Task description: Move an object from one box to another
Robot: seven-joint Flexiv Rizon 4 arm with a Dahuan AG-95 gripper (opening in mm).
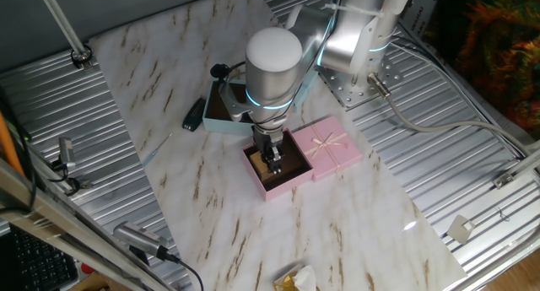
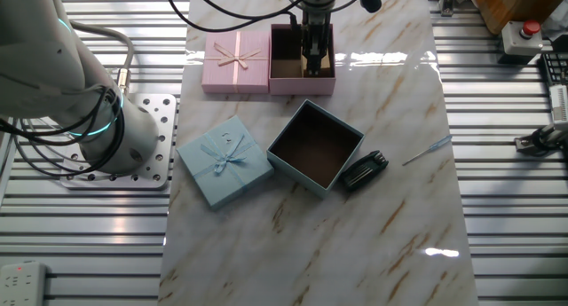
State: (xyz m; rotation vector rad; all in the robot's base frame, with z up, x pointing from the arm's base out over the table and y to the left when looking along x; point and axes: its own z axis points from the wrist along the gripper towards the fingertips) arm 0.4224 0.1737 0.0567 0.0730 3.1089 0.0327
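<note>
In the other fixed view, read from the left, the robot arm's base [image 2: 62, 93] sits bolted to a metal plate at the edge of a marble-patterned counter [image 2: 390, 208]. Next comes a light-blue lid [image 2: 224, 161] with a ribbon bow, lying flat and touching the corner of the light-blue box [image 2: 316, 147], whose dark inside shows nothing in it. A small black device [image 2: 365, 170] rests against that box's right side. Along the far edge, a pink lid [image 2: 237, 63] with a cream bow lies just beside the pink box [image 2: 302, 59].

The hand [image 2: 312, 68] reaches straight down into the pink box, its fingers close together around a small tan block [image 2: 313, 72]. From the one fixed view the block [image 1: 275, 166] shows at the fingertips of the hand [image 1: 275, 164], low inside the pink box [image 1: 278, 166]. The fingers appear clamped on it, though whether it touches the box floor cannot be told. The block is too small and too covered by the fingers to say which way its long axis runs.

In that same view, a yellowish crumpled wrapper [image 1: 295, 280] lies at the counter's near edge, well apart from both boxes.
</note>
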